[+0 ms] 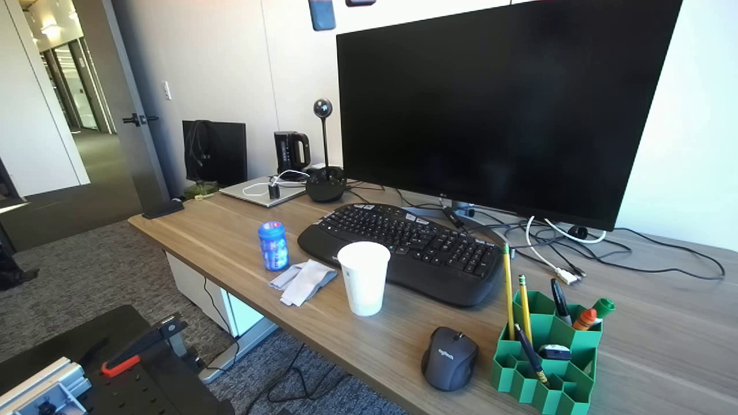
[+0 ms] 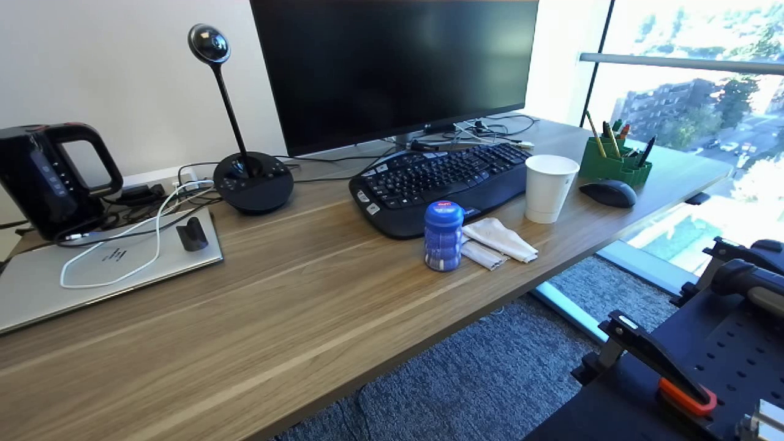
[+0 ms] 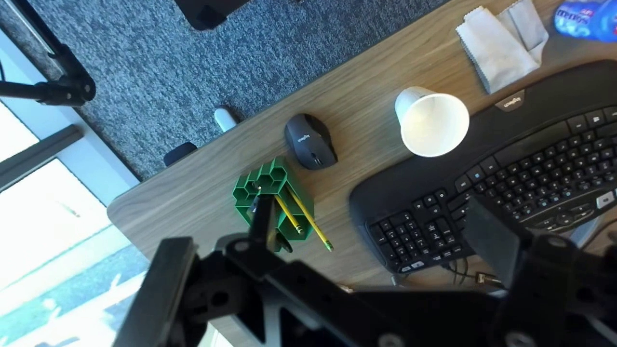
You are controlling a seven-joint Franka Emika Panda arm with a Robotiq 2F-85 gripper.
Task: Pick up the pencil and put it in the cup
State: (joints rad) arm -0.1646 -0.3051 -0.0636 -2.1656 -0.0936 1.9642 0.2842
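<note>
Two yellow pencils (image 1: 508, 288) stand in the green honeycomb pencil holder (image 1: 581, 346); probably light, stiff and slick, either looks best pinched midway up its exposed shaft by the empty, wide-spread claw (image 3: 376, 217).

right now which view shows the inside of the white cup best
The wrist view: it looks down into the open white cup, with nothing in front, so more of its interior shows. In both exterior views the white cup stands upright on the desk, showing mainly its outer wall and only a little inside the rim.
</note>
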